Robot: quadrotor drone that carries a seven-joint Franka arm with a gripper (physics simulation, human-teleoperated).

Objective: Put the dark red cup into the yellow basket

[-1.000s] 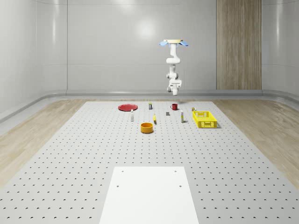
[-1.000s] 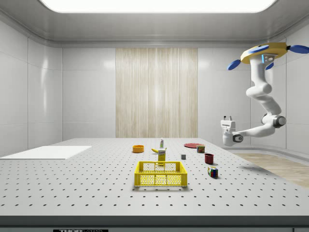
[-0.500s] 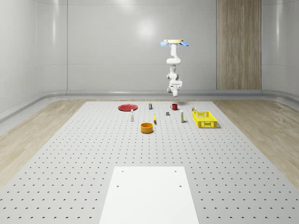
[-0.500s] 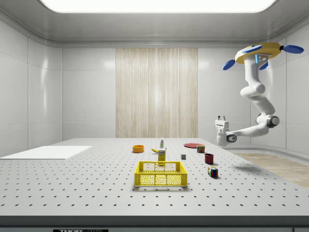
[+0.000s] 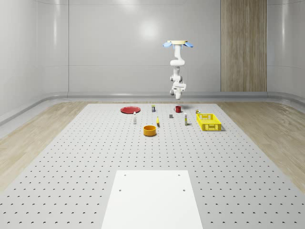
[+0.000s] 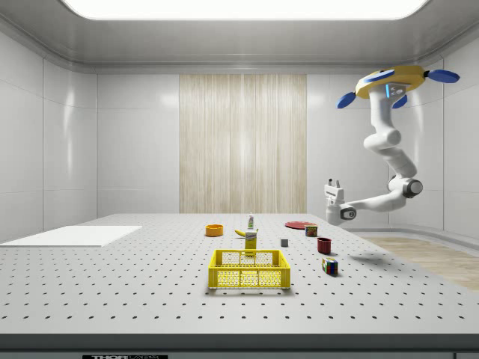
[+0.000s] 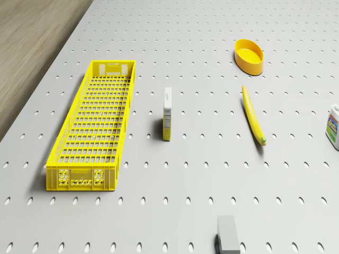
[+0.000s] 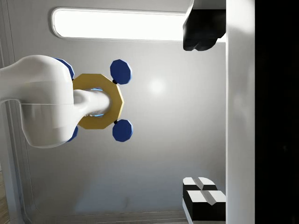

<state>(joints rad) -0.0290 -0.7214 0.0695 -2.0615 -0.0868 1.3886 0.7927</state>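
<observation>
The dark red cup (image 5: 177, 109) (image 6: 324, 245) stands upright on the perforated table, apart from the yellow basket (image 5: 209, 122) (image 6: 249, 269) (image 7: 95, 127), which holds nothing. The drone (image 5: 177, 44) (image 6: 389, 81) (image 8: 99, 101) hovers high over the table's far part, behind the cup. Its white arm hangs down and bends forward. The gripper (image 5: 177, 88) (image 6: 331, 182) (image 8: 203, 114) hangs well above the cup, turned upward toward the ceiling. It is open: in the wrist view the two fingertips (image 8: 201, 28) stand far apart with nothing between them.
A white box (image 7: 167, 114), a banana (image 7: 253, 115), an orange bowl (image 7: 249, 55) (image 5: 150, 130), a bottle (image 7: 332, 124) and a grey block (image 7: 228, 233) lie near the basket. A coloured cube (image 6: 329, 265) sits by the cup. A red plate (image 5: 129, 110) lies at the far side.
The drone and arm have shifted toward the side view's left, bringing the gripper from beyond the cup to nearly over it. The objects on the table have not moved.
</observation>
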